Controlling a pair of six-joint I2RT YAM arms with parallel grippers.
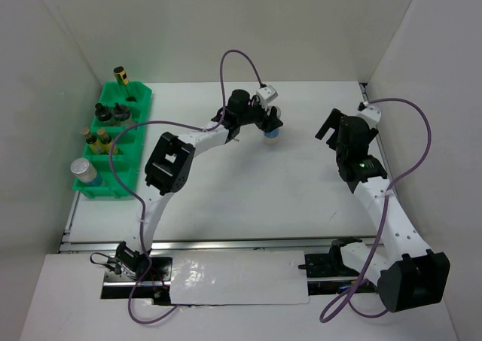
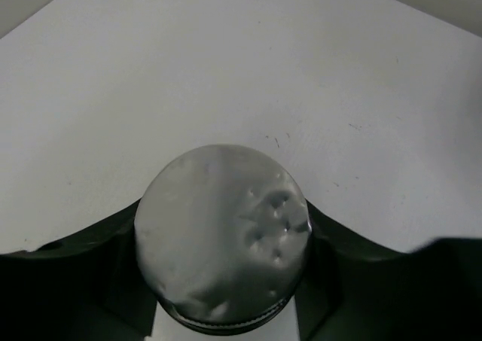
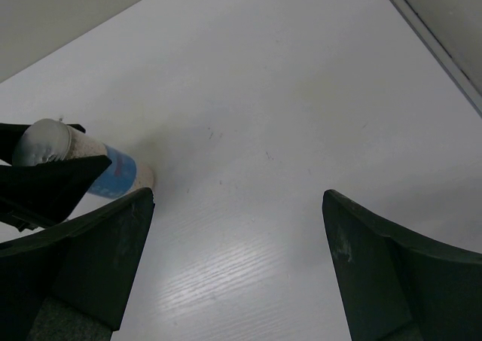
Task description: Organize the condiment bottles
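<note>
Along the bottom edge of the top view: a white sheet (image 1: 233,277), flat between the two arm bases. Up from the lower right, the right arm (image 1: 392,220), ending right of centre in the right gripper (image 3: 237,198). Spread wide, gripping nothing. In its own wrist view, dark fingers (image 3: 83,269) at lower left and lower right, well apart, only bare white table (image 3: 286,92) between.

Up from the lower left, the left arm (image 1: 169,164), bent at an elbow left of centre, then stretched rightward to the left gripper (image 1: 271,124), just above the middle of the frame. Clamped on a blue-labelled jar (image 1: 273,133), well apart from the right gripper.

Seen from the left wrist: dented silver lid (image 2: 222,235) filling the lower centre, dark fingers (image 2: 83,281) pressed against the jar on both sides. Seen from the right wrist: that jar at the middle left edge, blue label facing the camera, a dark finger of the left gripper across its lid end. Cannot tell whether the jar's base touches the table or hangs just above it.

Against the left wall, reaching into the upper left of the top view: a green tray (image 1: 124,172), four compartments in a row.
- Nearest compartment: a second silver-lidded jar (image 1: 84,170).
- Next: two amber bottles (image 1: 90,139) side by side.
- Next: two dark-capped bottles (image 1: 102,112).
- Last, at the top: one yellow-labelled bottle (image 1: 121,77), upright.
</note>
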